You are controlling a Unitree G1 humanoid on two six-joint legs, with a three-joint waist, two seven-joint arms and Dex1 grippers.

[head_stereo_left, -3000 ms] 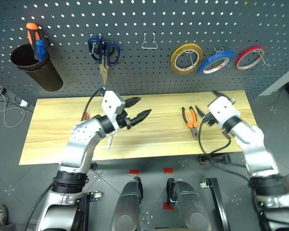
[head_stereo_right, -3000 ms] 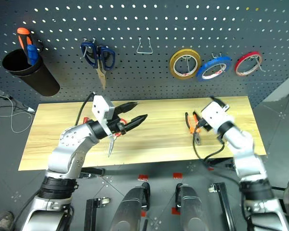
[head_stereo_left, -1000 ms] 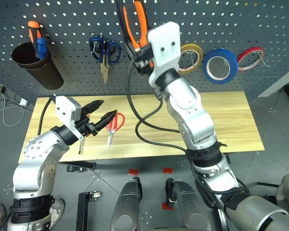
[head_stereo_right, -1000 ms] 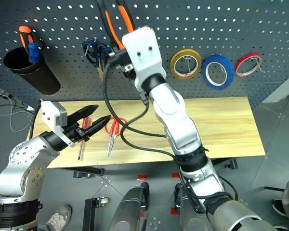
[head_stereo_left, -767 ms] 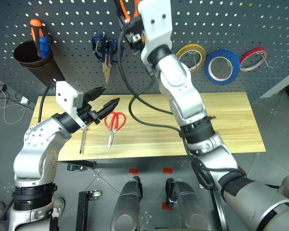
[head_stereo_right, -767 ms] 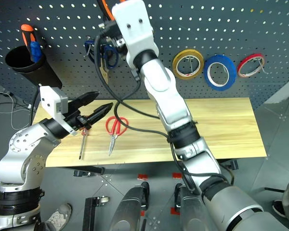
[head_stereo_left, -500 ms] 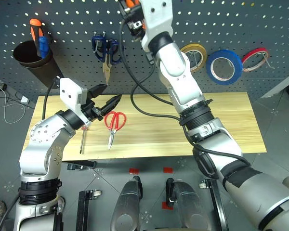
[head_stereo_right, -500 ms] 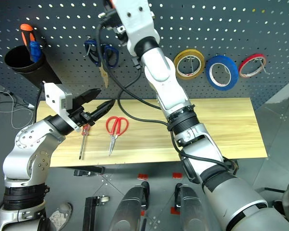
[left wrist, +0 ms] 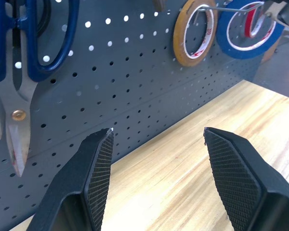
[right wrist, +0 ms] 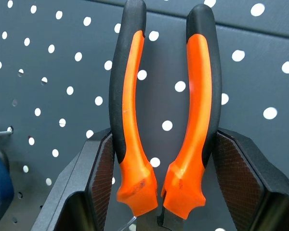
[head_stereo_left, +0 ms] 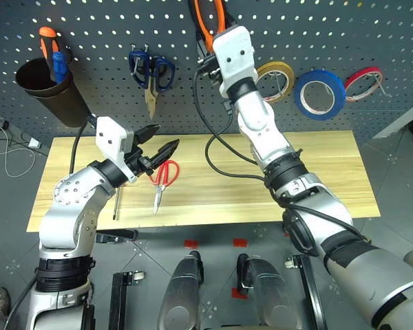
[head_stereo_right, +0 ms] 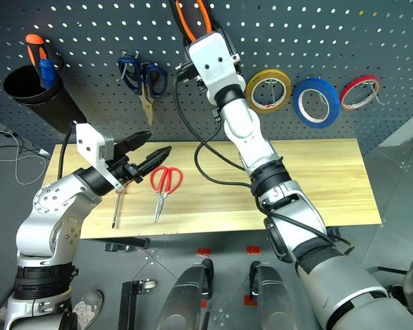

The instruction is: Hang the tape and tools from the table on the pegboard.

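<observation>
My right gripper (right wrist: pixel 166 197) is shut on the pliers (head_stereo_left: pixel 209 16), holding their orange-and-black handles (right wrist: pixel 130 106) upright against the top middle of the dark pegboard (head_stereo_left: pixel 89 27). The blue tape (head_stereo_left: pixel 320 93) hangs on a hook of the board, between two other rolls. On the light wood table (head_stereo_left: pixel 316 172) lie the red-handled scissors (head_stereo_left: pixel 162 177) and, to their left, the slim screwdriver (head_stereo_right: pixel 116 203). My left gripper (head_stereo_left: pixel 162 141) hovers open just above and left of the scissors, nothing between its fingers (left wrist: pixel 98 178).
Blue-handled scissors (head_stereo_left: pixel 150 72) hang at the board's upper left. A black cup (head_stereo_left: pixel 51 93) with orange and blue handles is at far left. A yellow roll (head_stereo_left: pixel 272 79) and a thin red roll (head_stereo_left: pixel 363 79) flank the blue tape.
Three seconds ago the pliers lay on the table; my right arm has lifted them to the top of the board and stretched closer to it. The left gripper stays open, shifted a little to the left.
</observation>
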